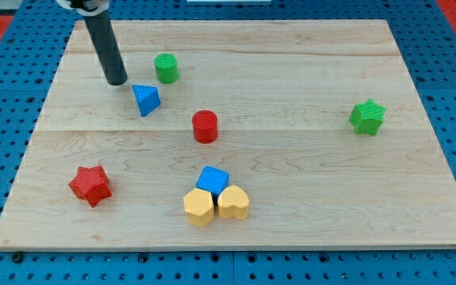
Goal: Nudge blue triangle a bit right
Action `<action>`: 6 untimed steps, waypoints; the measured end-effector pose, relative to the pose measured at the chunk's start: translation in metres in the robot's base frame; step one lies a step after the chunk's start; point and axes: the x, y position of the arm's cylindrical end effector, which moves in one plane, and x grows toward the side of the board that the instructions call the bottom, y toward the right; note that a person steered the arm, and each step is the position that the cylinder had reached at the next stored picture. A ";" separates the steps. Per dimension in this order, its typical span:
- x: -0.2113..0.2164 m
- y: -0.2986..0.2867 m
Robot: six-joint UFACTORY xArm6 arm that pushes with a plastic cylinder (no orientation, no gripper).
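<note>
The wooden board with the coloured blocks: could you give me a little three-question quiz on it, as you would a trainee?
1. True or false: my tip sits just to the view's left of the blue triangle.
2. Which block lies nearest the blue triangle? A) red star B) green cylinder C) green star
3. Fill in: the blue cube touches two ______ blocks.

Key: 1 true, slightly above it too; 2 B; 3 yellow, meaning the yellow hexagon and yellow heart.
</note>
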 end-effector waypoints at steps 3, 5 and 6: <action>0.112 -0.009; 0.089 0.041; 0.073 0.028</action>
